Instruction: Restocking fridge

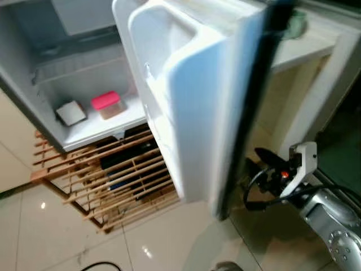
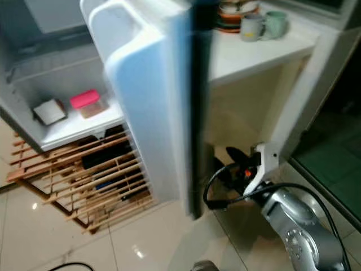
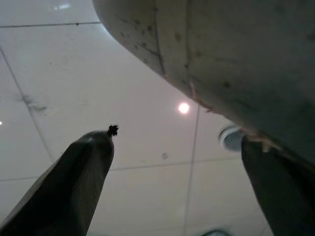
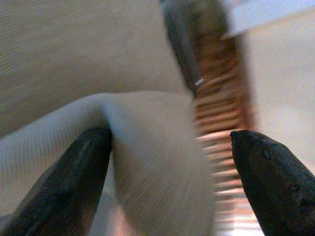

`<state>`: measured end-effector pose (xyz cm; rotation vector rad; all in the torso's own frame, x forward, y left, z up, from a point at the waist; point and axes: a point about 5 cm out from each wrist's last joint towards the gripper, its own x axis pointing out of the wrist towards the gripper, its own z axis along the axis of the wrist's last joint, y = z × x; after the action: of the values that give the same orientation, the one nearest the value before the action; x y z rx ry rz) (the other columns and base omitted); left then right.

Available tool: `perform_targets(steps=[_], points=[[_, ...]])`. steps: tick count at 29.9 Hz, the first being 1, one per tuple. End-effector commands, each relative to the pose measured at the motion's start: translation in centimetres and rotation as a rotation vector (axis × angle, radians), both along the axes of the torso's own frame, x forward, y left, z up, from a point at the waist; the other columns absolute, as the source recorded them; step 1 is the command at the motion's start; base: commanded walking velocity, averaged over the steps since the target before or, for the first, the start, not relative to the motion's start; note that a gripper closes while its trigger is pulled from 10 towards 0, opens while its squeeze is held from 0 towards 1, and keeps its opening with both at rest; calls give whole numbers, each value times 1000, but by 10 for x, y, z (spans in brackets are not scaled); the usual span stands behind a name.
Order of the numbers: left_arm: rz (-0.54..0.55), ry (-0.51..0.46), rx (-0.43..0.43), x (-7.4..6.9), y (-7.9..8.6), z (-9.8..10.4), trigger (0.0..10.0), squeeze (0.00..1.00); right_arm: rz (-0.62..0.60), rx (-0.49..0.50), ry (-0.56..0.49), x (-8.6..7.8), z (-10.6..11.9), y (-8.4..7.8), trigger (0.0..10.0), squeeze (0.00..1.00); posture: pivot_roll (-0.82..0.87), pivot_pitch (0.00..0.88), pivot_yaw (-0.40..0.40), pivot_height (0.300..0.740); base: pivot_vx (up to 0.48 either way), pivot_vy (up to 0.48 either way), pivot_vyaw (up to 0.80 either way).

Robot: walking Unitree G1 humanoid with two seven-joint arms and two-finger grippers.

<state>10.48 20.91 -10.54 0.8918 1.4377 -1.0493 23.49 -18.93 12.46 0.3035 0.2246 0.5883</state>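
Note:
A small white fridge (image 1: 34, 101) stands open, its door (image 1: 192, 96) swung out toward me. On the fridge floor sit a pink-lidded container (image 1: 107, 104) and a white-grey box (image 1: 71, 112). My right gripper (image 1: 252, 161) is low behind the door's outer face, near its bottom corner, with its fingers (image 4: 64, 182) apart. In the right wrist view the door's rounded white edge (image 4: 147, 147) lies between them; I cannot tell whether they touch it. My left gripper (image 3: 177, 187) hangs open over the floor tiles, holding nothing.
A slatted wooden rack (image 1: 113, 180) holding dark items stands under the fridge. On the right, a white counter (image 2: 265, 51) carries mugs (image 2: 263, 25) and bowls. A black cable (image 1: 101, 265) on my left arm shows above the glossy tile floor (image 1: 51, 237). A dark doorway opens at the far right.

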Motion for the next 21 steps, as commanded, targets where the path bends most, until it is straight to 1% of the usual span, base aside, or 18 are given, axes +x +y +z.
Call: perform_targets(steps=[1,3,4,6,7,8,9,10,12,13,14,15,16,17,19,21], points=[[4,30,16,-6,10,1,10000,0,-4,28,9,-2,4,-2,10000,0,-226,0,111,740,0,0,0],[17,39,15,0,26,7,10000,0,7,48,24,-3,6,0,10000,0,-224,0,110,740,0,0,0],[33,32,2,4,30,10,10000,0,17,36,37,-3,6,0,10000,0,-222,0,110,740,0,0,0],[73,-4,-7,10,27,10,10000,0,10,26,47,-2,3,-1,10000,0,-220,0,110,740,0,0,0],[110,-13,-23,14,24,11,10000,0,-9,10,62,0,0,-3,10000,0,-216,0,108,740,0,0,0],[110,-13,-23,14,24,11,10000,0,-9,10,62,0,0,-3,10000,0,-216,0,108,740,0,0,0],[142,-41,-35,20,21,12,10000,0,-30,-25,76,2,-6,-5,10000,0,-214,0,108,740,0,0,0],[162,-56,-37,24,20,12,10000,0,-52,-39,81,4,-9,-7,10000,0,-213,0,107,740,0,0,0],[176,-67,-39,27,19,13,10000,0,-71,-34,81,7,-9,-6,10000,0,-212,0,107,740,0,0,0],[162,-73,-38,29,19,14,10000,0,-28,1,62,9,-3,6,10000,0,-214,0,110,740,0,0,0],[162,-73,-38,29,19,14,10000,0,-28,1,62,9,-3,6,10000,0,-214,0,110,740,0,0,0],[155,-75,-36,30,19,14,10000,0,5,16,49,9,1,15,10000,0,-214,0,110,740,0,0,0],[148,-81,-33,31,19,14,10000,0,70,45,28,7,10,29,10000,0,-211,0,109,740,0,0,0],[151,-87,-32,32,19,15,10000,0,109,65,17,4,14,36,10000,0,-209,0,110,740,0,0,0],[155,-91,-31,33,19,15,10000,0,160,85,4,0,20,42,10000,0,-209,0,110,740,0,0,0],[149,-83,-31,30,19,14,10000,0,212,94,-10,-6,26,46,10000,0,-208,0,109,740,0,0,0]])
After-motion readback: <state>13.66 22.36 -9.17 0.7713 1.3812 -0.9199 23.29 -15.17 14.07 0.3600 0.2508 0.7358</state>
